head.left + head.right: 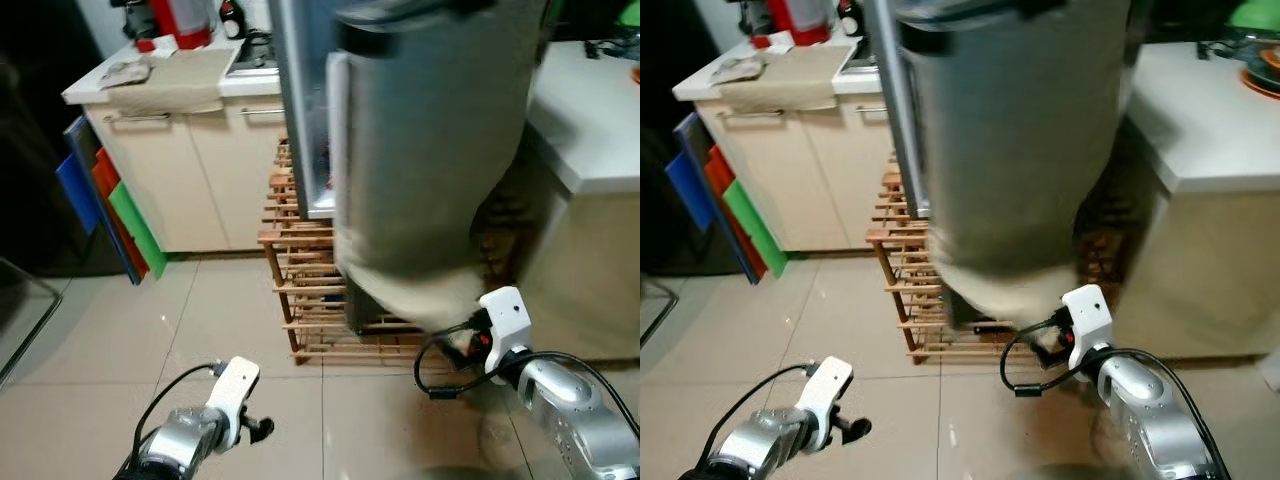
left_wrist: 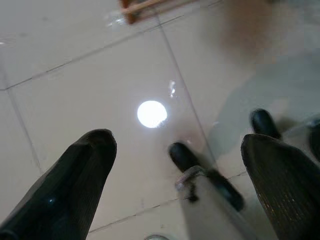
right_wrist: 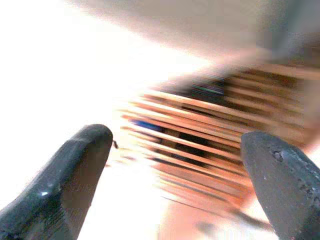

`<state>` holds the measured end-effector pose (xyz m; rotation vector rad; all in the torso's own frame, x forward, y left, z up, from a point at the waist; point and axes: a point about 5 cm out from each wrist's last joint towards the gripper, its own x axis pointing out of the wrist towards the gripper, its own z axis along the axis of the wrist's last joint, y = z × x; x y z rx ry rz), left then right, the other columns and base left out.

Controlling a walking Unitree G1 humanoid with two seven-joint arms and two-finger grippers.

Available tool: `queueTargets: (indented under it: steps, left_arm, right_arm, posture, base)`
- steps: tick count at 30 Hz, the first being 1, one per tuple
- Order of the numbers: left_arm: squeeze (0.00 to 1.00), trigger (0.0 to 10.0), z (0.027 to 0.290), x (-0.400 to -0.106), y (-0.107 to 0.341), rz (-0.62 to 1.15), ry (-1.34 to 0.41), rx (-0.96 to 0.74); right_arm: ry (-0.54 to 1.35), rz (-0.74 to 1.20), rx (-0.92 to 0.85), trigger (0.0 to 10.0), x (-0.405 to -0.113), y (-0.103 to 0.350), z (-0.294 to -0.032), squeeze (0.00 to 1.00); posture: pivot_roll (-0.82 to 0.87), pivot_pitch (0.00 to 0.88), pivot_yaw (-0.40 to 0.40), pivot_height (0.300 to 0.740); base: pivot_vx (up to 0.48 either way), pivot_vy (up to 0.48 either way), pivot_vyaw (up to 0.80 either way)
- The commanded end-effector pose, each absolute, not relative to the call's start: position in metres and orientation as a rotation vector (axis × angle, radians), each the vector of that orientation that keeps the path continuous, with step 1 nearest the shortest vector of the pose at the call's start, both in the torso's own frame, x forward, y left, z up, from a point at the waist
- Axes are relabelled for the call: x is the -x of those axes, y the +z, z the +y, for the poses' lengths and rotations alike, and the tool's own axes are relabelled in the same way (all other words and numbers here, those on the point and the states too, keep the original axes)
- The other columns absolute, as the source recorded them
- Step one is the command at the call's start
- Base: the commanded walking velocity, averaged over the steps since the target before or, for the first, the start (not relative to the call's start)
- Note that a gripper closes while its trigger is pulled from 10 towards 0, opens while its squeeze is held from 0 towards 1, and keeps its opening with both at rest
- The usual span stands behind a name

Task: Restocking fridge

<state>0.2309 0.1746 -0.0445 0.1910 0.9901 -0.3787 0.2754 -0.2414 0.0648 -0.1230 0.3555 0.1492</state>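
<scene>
A tall steel-grey fridge side (image 1: 298,110) stands past the wooden rack, with a strip of its inside showing at its edge. A large blurred grey shape with a beige lower end (image 1: 430,150) hangs close in front of it; I cannot tell what it is. My left gripper (image 2: 180,145) is low over the floor tiles, open and holding nothing; its arm (image 1: 215,415) is at the bottom left. My right gripper (image 3: 177,140) is open and bare, facing the blurred wooden rack (image 3: 200,145). Its arm (image 1: 560,400) is at the bottom right, just below the beige end.
A slatted wooden rack (image 1: 300,290) stands on the floor under the fridge. A cream cabinet with a counter (image 1: 170,170) is at the left, with blue, red and green boards (image 1: 115,215) leaning on it. A white counter (image 1: 590,130) is at the right. Beige floor tiles (image 1: 120,340) lie ahead.
</scene>
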Motion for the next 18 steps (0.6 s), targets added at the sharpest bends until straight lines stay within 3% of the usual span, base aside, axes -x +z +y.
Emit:
queueTargets:
  steps: [1,3,5,10,11,13,18]
  left_arm:
    - [0.0,10.0,0.178,-0.253,-0.031,0.848,-0.32,-0.222]
    - [0.0,10.0,0.177,-0.272,-0.015,0.687,-0.261,-0.193]
    - [0.0,10.0,0.176,-0.277,-0.009,0.637,-0.249,-0.174]
    - [0.0,10.0,0.174,-0.311,0.078,0.216,-0.153,-0.048]
    - [0.0,10.0,0.174,-0.311,0.078,0.216,-0.153,-0.048]
    - [0.0,10.0,0.174,-0.319,0.121,0.031,-0.111,0.007]
    - [0.0,10.0,0.174,-0.321,0.155,-0.129,-0.059,0.019]
  right_arm:
    - [0.003,0.294,0.091,10.0,-0.286,0.073,-0.249,0.0]
    - [0.0,0.232,0.043,10.0,-0.294,0.085,-0.233,0.0]
    - [0.013,0.213,0.037,10.0,-0.296,0.088,-0.227,0.0]
    - [0.123,0.145,-0.026,10.0,-0.304,0.099,-0.19,0.0]
    - [0.123,0.145,-0.026,10.0,-0.304,0.099,-0.19,0.0]
    - [0.156,0.104,-0.054,10.0,-0.311,0.102,-0.174,0.0]
    - [0.176,0.07,-0.064,10.0,-0.32,0.106,-0.159,0.0]
  posture:
    - [-0.22,0.0,0.089,0.74]
    - [-0.21,0.0,0.088,0.74]
    - [-0.21,0.0,0.086,0.74]
    - [-0.17,0.0,0.074,0.74]
    - [-0.17,0.0,0.074,0.74]
    - [-0.16,0.0,0.073,0.74]
    - [-0.14,0.0,0.07,0.74]
  base:
    - [0.0,0.0,0.0]
    - [0.0,0.0,0.0]
    - [0.0,0.0,0.0]
    - [0.0,0.0,0.0]
    - [0.0,0.0,0.0]
    - [0.0,0.0,0.0]
    - [0.055,0.078,0.0]
